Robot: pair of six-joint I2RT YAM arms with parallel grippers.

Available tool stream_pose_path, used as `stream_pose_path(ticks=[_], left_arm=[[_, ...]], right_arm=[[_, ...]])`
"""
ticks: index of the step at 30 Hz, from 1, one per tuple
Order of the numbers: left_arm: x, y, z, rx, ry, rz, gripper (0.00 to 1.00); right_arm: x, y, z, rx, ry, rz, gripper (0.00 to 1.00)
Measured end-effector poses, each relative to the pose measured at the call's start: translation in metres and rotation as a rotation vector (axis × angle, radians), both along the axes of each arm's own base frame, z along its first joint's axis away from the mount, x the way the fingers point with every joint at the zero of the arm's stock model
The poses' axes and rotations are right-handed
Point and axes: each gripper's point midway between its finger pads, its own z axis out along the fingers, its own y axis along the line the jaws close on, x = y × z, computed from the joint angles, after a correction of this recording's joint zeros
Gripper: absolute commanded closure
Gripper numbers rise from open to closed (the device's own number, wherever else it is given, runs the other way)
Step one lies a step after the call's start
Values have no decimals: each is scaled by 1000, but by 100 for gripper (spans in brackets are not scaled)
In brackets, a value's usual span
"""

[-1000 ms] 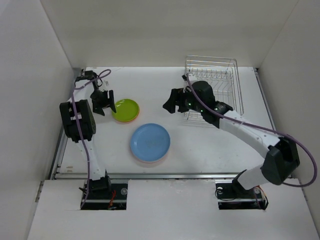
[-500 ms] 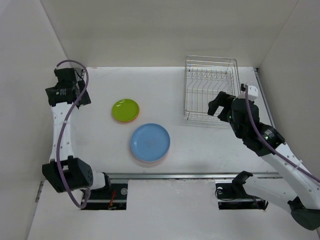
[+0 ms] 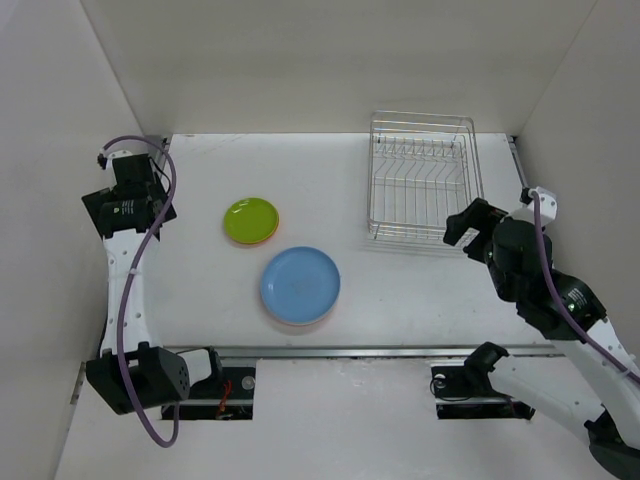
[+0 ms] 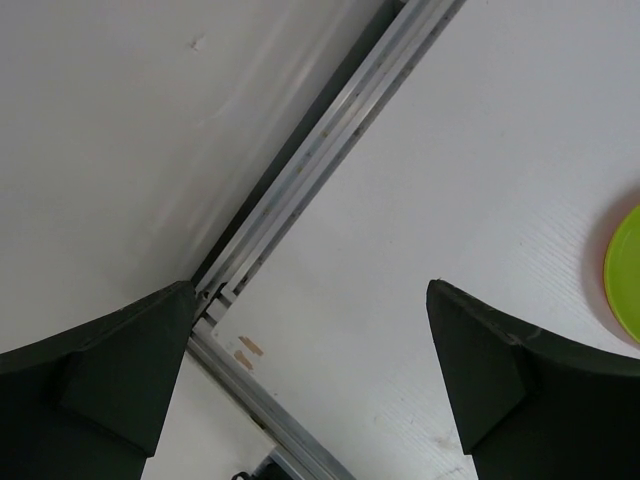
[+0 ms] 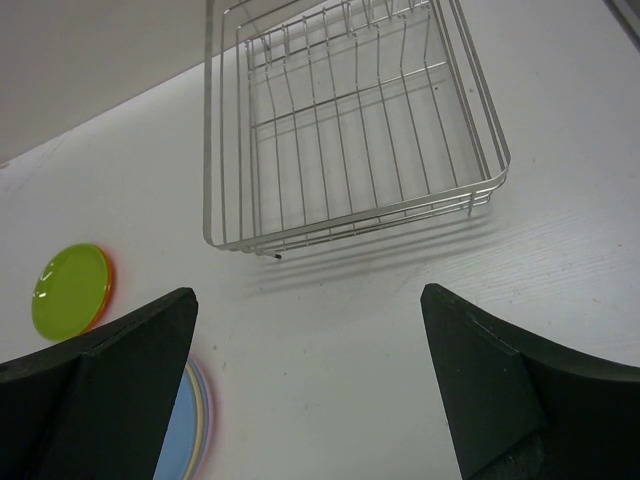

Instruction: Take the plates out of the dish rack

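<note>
The silver wire dish rack stands at the back right of the table and holds no plates; it also shows in the right wrist view. A stack of plates with a blue one on top lies mid-table. A green plate on an orange one lies to its back left, and its edge shows in the left wrist view. My right gripper is open and empty, in front of the rack's right corner. My left gripper is open and empty at the table's left edge.
White walls close in the table on the left, back and right. An aluminium rail runs along the table's left edge under my left gripper. Another rail runs along the front edge.
My right arm has pulled back from the rack's front left to its front right. My left arm has lifted away from the green plate toward the left wall. Both grippers stay open.
</note>
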Motion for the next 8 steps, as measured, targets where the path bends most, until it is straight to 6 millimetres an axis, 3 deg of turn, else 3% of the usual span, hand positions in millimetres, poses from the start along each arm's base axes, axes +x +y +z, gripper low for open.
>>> stream_pose_path(ticks=[8], left_arm=[[1,-2,-6,-12,9,-6,0]], right_arm=[[2,2,-8,-16,28,4,0]])
